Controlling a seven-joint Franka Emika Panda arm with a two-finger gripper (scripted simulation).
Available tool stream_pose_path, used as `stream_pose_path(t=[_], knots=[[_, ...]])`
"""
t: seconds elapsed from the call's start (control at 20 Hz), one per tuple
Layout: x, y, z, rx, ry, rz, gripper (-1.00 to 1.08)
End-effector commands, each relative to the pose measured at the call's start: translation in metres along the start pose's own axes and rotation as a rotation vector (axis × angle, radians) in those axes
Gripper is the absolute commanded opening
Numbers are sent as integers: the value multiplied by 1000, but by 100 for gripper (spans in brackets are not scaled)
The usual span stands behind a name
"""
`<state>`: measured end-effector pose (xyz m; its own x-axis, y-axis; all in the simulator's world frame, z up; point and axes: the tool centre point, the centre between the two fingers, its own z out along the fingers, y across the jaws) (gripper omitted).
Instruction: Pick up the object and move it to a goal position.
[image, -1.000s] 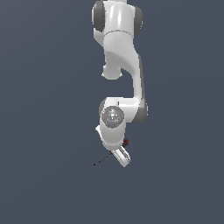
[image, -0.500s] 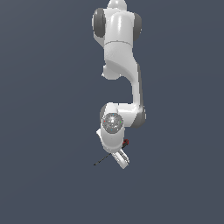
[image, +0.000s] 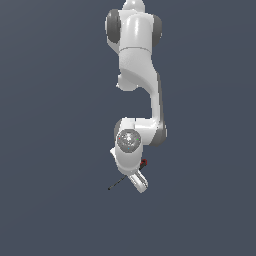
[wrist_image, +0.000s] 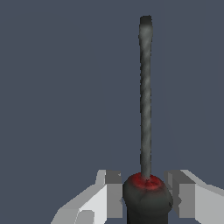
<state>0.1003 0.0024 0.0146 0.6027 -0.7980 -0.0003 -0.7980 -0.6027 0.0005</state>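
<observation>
Simulated scene, flat featureless slate-grey backdrop, smoothly rendered white arm, no furnishings

Arm: I see smooth white glossy shells, dark grey joint caps. Gripper: I note matt pale-grey fingers, flat-faced, plastic-like. Screwdriver: I read the shaft as dull dark metal, faintly mottled; handle black, slightly sheened, with a red collar. Backdrop: I see uniform matt slate-blue.
</observation>
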Motion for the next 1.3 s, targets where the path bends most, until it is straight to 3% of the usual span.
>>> stream_pose_path(t=[0.0, 0.6, 1.25], knots=[[0, 0, 0, 0, 0, 0, -100], [-11, 0, -38, 1, -1, 0, -100], [-48, -1, -170, 1, -1, 1, -100]])
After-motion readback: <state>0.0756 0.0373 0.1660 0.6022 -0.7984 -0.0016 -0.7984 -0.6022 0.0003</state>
